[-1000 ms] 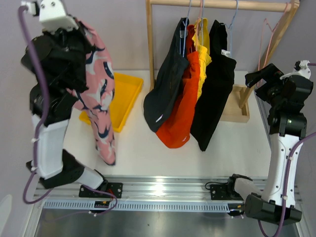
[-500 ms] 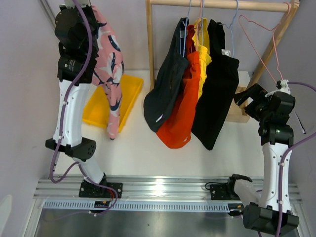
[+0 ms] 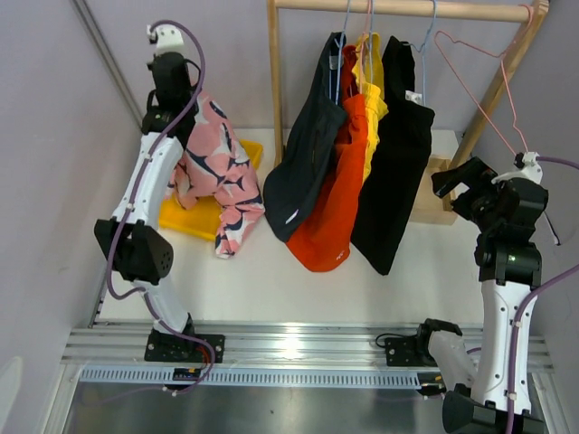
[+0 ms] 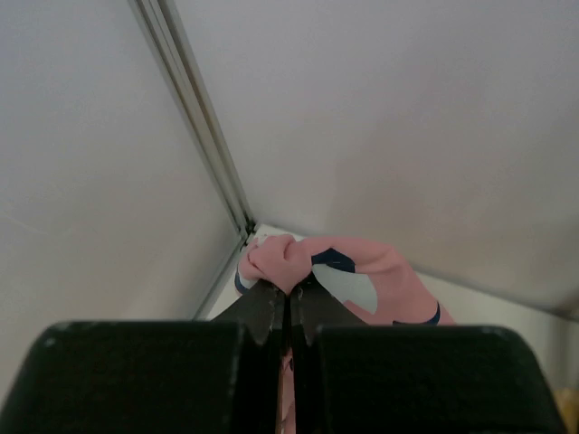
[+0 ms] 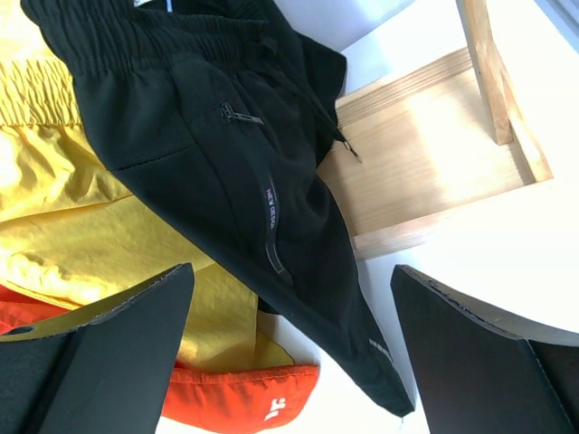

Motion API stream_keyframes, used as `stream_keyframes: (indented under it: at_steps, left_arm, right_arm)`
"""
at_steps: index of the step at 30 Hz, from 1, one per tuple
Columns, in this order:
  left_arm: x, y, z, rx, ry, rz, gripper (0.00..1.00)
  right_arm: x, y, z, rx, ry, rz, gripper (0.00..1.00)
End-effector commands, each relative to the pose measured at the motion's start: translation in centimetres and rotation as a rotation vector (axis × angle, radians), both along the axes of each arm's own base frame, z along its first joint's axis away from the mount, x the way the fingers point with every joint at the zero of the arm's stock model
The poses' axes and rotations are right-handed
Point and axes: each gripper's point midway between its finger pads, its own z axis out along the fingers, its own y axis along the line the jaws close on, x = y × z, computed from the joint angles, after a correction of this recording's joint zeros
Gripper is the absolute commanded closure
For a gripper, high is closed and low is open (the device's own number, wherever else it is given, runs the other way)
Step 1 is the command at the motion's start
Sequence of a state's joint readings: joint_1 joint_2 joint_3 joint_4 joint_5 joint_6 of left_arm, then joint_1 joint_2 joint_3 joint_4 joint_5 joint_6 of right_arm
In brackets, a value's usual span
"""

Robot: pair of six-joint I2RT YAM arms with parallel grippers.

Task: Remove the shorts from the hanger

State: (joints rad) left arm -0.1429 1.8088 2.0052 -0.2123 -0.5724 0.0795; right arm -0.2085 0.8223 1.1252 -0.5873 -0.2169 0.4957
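My left gripper (image 3: 184, 108) is shut on the bunched top of the pink printed shorts (image 3: 217, 176), which drape down over the yellow tray (image 3: 185, 217). In the left wrist view the fingers (image 4: 271, 312) pinch a pink fold (image 4: 362, 276). Dark slate shorts (image 3: 306, 158), orange-red shorts (image 3: 333, 212), yellow shorts (image 3: 371, 86) and black shorts (image 3: 398, 158) hang on hangers from the wooden rail (image 3: 398, 9). My right gripper (image 3: 461, 185) stands open beside the black pair (image 5: 226, 154), holding nothing; yellow (image 5: 81, 226) and orange-red (image 5: 235, 402) cloth show beneath it.
An empty pink wire hanger (image 3: 479, 86) hangs at the rail's right end. The rack's slanted post (image 3: 493, 99) and wooden foot (image 5: 425, 172) stand close to the right gripper. Walls close in at the left and back.
My left arm has swung from high at the near left to the back left, lowering the pink shorts onto the yellow tray. The right arm shifted slightly.
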Motion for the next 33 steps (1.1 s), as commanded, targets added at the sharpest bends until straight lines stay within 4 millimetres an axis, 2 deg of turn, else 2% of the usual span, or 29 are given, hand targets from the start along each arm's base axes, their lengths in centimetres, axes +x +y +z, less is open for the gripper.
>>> stream_keyframes:
  at_steps: [1, 3, 4, 5, 6, 8, 9, 11, 13, 15, 16, 17, 18, 19, 20, 21, 22, 23, 24, 25, 26, 27, 28, 29, 30, 31, 32, 33]
  left_arm:
    - [-0.2, 0.4, -0.5, -0.060, -0.053, 0.011, 0.97]
    - [0.0, 0.4, -2.9, -0.066, 0.001, 0.016, 0.85]
    - [0.2, 0.3, -4.0, -0.082, 0.023, 0.019, 0.60]
    - [0.2, 0.2, -4.6, -0.098, 0.039, 0.020, 0.42]
    - [0.0, 0.1, -6.1, -0.101, 0.103, 0.019, 0.27]
    - [-0.1, -0.3, -5.9, -0.141, 0.116, 0.011, 0.01]
    - [-0.7, -0.4, -6.6, -0.151, 0.158, 0.013, 0.01]
    - [-2.0, -0.9, -5.2, -0.187, 0.134, 0.003, 0.01]
    - [-3.7, -2.0, -3.8, -0.198, 0.127, -0.063, 0.01]
    - [-4.9, -4.1, -3.2, -0.195, 0.142, -0.166, 0.01]
    - [-5.9, -4.7, -2.2, -0.203, 0.135, -0.201, 0.01]
    - [-6.5, -5.4, -2.4, -0.215, 0.155, -0.223, 0.01]
    - [-7.6, -5.8, -2.9, -0.225, 0.191, -0.234, 0.01]
    - [-8.3, -6.2, -4.3, -0.245, 0.227, -0.235, 0.01]
    - [-10.3, -7.2, -3.5, -0.252, 0.214, -0.265, 0.01]
    - [-11.3, -7.9, -2.4, -0.258, 0.172, -0.292, 0.01]
    - [-12.3, -8.7, -6.7, -0.250, 0.255, -0.304, 0.01]
    - [-14.9, -10.3, -4.7, -0.256, 0.191, -0.368, 0.01]
    - [-15.7, -11.1, -6.4, -0.252, 0.199, -0.399, 0.01]
    - [-16.9, -12.5, -8.6, -0.257, 0.233, -0.432, 0.01]
    - [-18.4, -12.7, -7.7, -0.271, 0.196, -0.460, 0.01]
    - [-19.2, -12.9, -9.5, -0.269, 0.229, -0.469, 0.01]
    - [-20.0, -13.0, -11.2, -0.293, 0.259, -0.465, 0.01]
    - [-20.8, -13.1, -11.8, -0.311, 0.268, -0.474, 0.01]
    - [-22.1, -12.9, -12.4, -0.343, 0.258, -0.483, 0.01]
    - [-22.8, -12.8, -13.9, -0.350, 0.282, -0.488, 0.01]
    - [-23.4, -13.2, -14.0, -0.362, 0.273, -0.522, 0.01]
    - [-24.0, -13.2, -15.0, -0.363, 0.285, -0.528, 0.01]
  right_arm:
    - [-0.7, -0.2, 2.9, -0.027, -0.073, -0.018, 0.01]
    - [-0.9, -0.3, 3.6, -0.033, -0.085, -0.026, 0.01]
    - [-1.0, -0.3, 4.4, -0.036, -0.101, -0.026, 0.01]
    - [-1.2, -0.2, 4.9, -0.036, -0.107, -0.026, 0.00]
    - [-1.2, -0.2, 5.4, -0.035, -0.115, -0.024, 0.01]
    - [-1.6, 0.1, 7.1, -0.032, -0.156, -0.015, 0.01]
    - [-1.5, 0.2, 7.7, -0.032, -0.168, -0.012, 0.00]
    - [-1.6, 0.3, 9.7, -0.033, -0.215, -0.008, 0.01]
    - [-0.9, 0.3, 10.7, -0.030, -0.231, -0.002, 0.01]
    - [-0.4, 0.6, 12.0, -0.018, -0.256, 0.014, 0.01]
    - [0.5, 0.5, 12.3, -0.014, -0.262, 0.020, 0.00]
    - [1.0, 0.7, 12.6, -0.009, -0.269, 0.034, 0.00]
    - [1.3, 0.8, 13.6, -0.005, -0.290, 0.040, 0.00]
    - [2.7, 0.7, 13.5, 0.000, -0.281, 0.047, 0.01]
    - [3.3, 0.8, 13.7, 0.004, -0.279, 0.054, 0.01]
    - [3.7, 1.1, 15.0, 0.001, -0.303, 0.073, 0.01]
    - [5.4, 1.0, 14.6, 0.007, -0.279, 0.083, 0.01]
    - [6.2, 1.2, 14.8, 0.006, -0.274, 0.103, 0.01]
    - [6.5, 1.4, 16.6, -0.014, -0.307, 0.123, 0.01]
    - [8.4, 1.3, 15.4, -0.006, -0.255, 0.135, 0.01]
    - [9.1, 1.3, 15.6, -0.004, -0.247, 0.143, 0.02]
    - [9.7, 1.6, 16.0, -0.009, -0.251, 0.157, 0.03]
    - [9.9, 1.8, 17.4, -0.012, -0.279, 0.167, 0.04]
    - [11.3, 1.9, 16.8, -0.003, -0.260, 0.175, 0.04]
    - [11.8, 2.4, 17.0, 0.000, -0.259, 0.185, 0.04]
    - [12.0, 2.7, 18.1, -0.009, -0.282, 0.191, 0.04]
    - [12.6, 2.9, 18.0, -0.011, -0.275, 0.198, 0.04]
    - [13.9, 3.1, 17.2, -0.008, -0.250, 0.202, 0.04]
